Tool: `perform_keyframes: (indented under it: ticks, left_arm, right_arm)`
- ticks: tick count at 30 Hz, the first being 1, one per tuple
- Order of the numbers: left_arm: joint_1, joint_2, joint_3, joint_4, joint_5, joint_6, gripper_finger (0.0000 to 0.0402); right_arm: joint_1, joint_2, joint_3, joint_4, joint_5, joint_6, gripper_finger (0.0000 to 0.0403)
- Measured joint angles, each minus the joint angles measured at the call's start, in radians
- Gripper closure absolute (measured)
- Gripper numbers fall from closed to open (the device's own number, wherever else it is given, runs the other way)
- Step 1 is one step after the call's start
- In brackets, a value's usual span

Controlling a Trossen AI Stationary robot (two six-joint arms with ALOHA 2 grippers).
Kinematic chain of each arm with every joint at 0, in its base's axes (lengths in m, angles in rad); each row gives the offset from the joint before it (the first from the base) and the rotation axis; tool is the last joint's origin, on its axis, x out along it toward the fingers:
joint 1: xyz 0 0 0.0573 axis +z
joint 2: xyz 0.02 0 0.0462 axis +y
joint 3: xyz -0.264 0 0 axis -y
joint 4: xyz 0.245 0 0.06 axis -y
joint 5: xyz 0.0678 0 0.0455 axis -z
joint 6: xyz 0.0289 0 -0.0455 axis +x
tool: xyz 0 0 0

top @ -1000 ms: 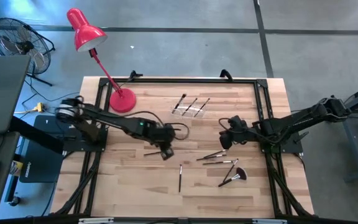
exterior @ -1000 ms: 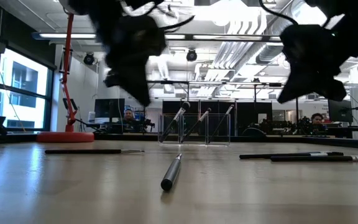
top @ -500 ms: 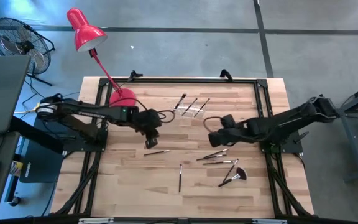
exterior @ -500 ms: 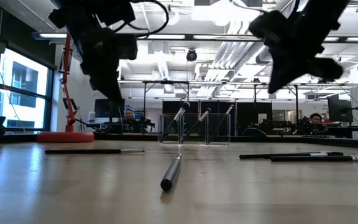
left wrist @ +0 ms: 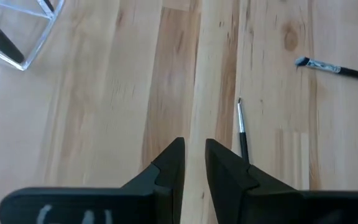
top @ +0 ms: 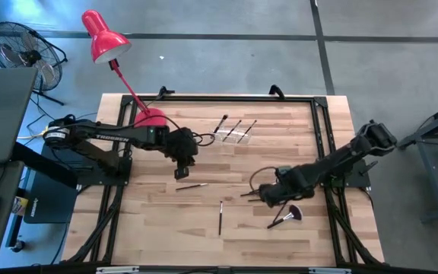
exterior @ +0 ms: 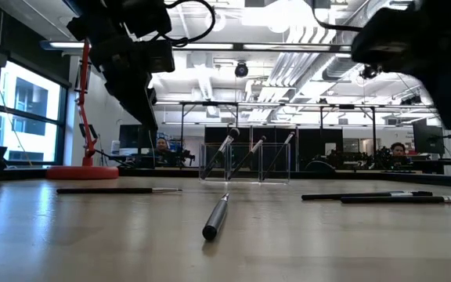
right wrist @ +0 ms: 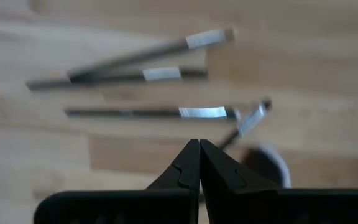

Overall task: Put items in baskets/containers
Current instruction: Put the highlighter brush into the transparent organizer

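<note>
A clear holder [top: 233, 135] stands at the table's far middle with three brushes leaning in it. Loose brushes lie flat on the wood: one [top: 191, 186] left of centre, one [top: 220, 217] nearer the front, a cluster [right wrist: 148, 112] at the right, and a fan brush [top: 287, 216]. My left gripper [left wrist: 194, 154] hangs above bare wood near the left-centre brush [left wrist: 242, 127], fingers slightly apart and empty. My right gripper [right wrist: 199, 146] is shut, points down and hovers over the cluster.
A red desk lamp stands with its round base [top: 149, 122] at the far left of the table. Black frame rails run along the table's left and right edges. Bare wood lies at the front left.
My left gripper has pulled back toward the table's far left, away from the left-centre brush, and has rolled. My right gripper has swung left, then toward the near edge, tipping to point down over the brush cluster. No brush has moved.
</note>
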Motion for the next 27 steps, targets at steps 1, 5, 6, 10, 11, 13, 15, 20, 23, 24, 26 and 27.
perform_keyframes:
  ticks: [1, 5, 6, 10, 11, 13, 15, 20, 23, 24, 26, 27]
  left_arm:
    - [0.000, 0.000, 0.000, 0.000, 0.000, 0.001, 0.0340]
    - [-0.003, 0.000, 0.000, 0.001, 0.000, 0.007, 0.0340]
    - [-0.003, 0.000, 0.000, 0.001, -0.001, 0.007, 0.0340]
    - [-0.003, 0.000, 0.000, 0.001, -0.003, 0.008, 0.0340]
    - [-0.003, 0.000, 0.000, 0.001, -0.003, 0.013, 0.0340]
    - [-0.003, 0.000, 0.000, 0.001, -0.003, 0.023, 0.0340]
    - [-0.003, 0.000, 0.000, 0.001, -0.002, 0.023, 0.0340]
    - [-0.003, 0.000, 0.001, 0.000, -0.002, 0.023, 0.0340]
    - [-0.003, 0.000, 0.001, 0.000, -0.002, 0.022, 0.0340]
    - [-0.003, 0.000, 0.001, 0.000, -0.002, 0.021, 0.0340]
    - [-0.003, 0.001, 0.001, 0.000, -0.001, 0.020, 0.0340]
    - [-0.003, 0.001, 0.001, 0.000, 0.000, 0.020, 0.0340]
  right_arm:
    - [0.016, 0.000, -0.003, 0.004, -0.022, 0.018, 0.0395]
    - [0.076, 0.000, -0.003, -0.012, -0.058, 0.099, 0.0383]
    - [0.086, 0.000, -0.003, -0.017, -0.067, 0.121, 0.0379]
    - [0.103, 0.000, -0.003, -0.028, -0.147, 0.175, 0.0359]
    - [0.106, 0.000, -0.003, -0.028, -0.154, 0.179, 0.0352]
    - [0.114, 0.000, -0.003, -0.028, -0.157, 0.179, 0.0338]
    - [0.122, 0.000, -0.003, -0.028, -0.158, 0.175, 0.0324]
    - [0.150, 0.000, -0.003, -0.027, -0.142, 0.145, 0.0294]
    - [0.159, 0.000, -0.004, -0.024, -0.148, 0.165, 0.0282]
    - [0.159, 0.000, -0.004, -0.018, -0.161, 0.164, 0.0280]
    - [0.160, 0.000, -0.004, 0.004, -0.182, 0.118, 0.0277]
    - [0.162, 0.000, -0.004, 0.014, -0.191, 0.073, 0.0277]
